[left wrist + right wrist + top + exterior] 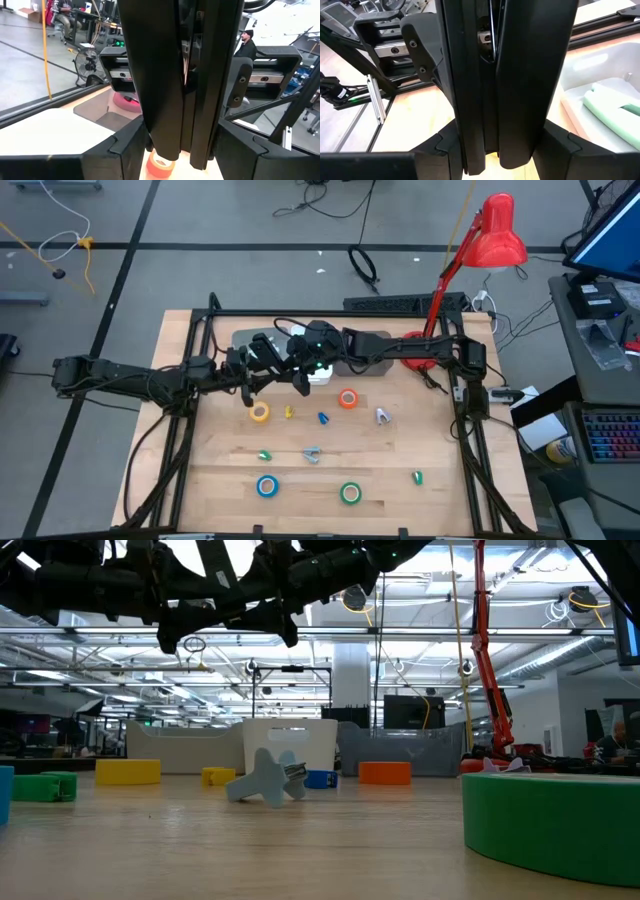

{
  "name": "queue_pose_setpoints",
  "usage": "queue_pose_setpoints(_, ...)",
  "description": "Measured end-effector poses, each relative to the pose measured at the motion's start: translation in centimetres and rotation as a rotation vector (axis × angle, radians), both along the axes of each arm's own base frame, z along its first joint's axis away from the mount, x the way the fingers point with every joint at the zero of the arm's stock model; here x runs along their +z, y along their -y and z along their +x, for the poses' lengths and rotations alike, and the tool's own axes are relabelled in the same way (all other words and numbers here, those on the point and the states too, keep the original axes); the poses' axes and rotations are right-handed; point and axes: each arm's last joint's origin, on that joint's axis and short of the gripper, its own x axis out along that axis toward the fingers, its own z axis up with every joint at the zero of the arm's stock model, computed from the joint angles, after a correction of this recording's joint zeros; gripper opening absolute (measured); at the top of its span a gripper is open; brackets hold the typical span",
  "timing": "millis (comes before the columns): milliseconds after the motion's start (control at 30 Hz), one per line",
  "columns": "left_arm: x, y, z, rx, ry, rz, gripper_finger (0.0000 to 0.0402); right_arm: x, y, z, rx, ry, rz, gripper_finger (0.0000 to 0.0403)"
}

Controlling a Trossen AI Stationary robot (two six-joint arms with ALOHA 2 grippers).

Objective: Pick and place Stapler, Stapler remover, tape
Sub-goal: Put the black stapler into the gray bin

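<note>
**Stapler (175, 75) gripped by the right end effector above the table (230, 470)**
Left wrist view: your left end effector (182, 147) is part open, with the orange tape (160, 167) on the table beyond. Right wrist view: your right end effector (495, 145) pinches the stapler. High view: they meet over the table's rear, left of the middle. Release one grip only once the other looks firm.

the stapler (290, 362) hangs between both grippers above the table's (440, 500) back, left of the middle; four tape rolls (259, 412) lie spread in front.
</note>
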Motion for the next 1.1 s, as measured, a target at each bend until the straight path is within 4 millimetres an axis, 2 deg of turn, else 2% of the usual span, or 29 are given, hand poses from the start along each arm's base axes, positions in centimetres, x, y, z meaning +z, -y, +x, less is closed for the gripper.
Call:
queue_pose_setpoints(167, 0.00, -0.02, 0.00, 0.005, 0.012, -0.050, 0.0207, -0.02, 0.06, 0.00, 0.018, 0.000, 0.012, 0.0166)
queue_pose_setpoints(433, 0.02, -0.03, 0.00, 0.008, 0.005, -0.016, 0.0207, -0.02, 0.00, 0.00, 0.039, 0.003, 0.015, 0.0166)
queue_pose_setpoints(733, 0.03, -0.02, 0.00, 0.005, 0.015, -0.055, 0.0211, -0.06, -0.02, 0.00, 0.045, 0.001, 0.021, 0.0166)
queue_pose_setpoints(867, 0.07, -0.07, 0.01, 0.018, 0.016, -0.056, 0.0238, -0.04, -0.02, 0.00, 0.047, 0.002, 0.021, 0.0166)
queue_pose_setpoints(1100, 0.08, -0.38, -0.03, 0.039, 0.016, -0.052, 0.0315, -0.06, -0.02, 0.01, 0.049, 0.002, 0.021, 0.0166)
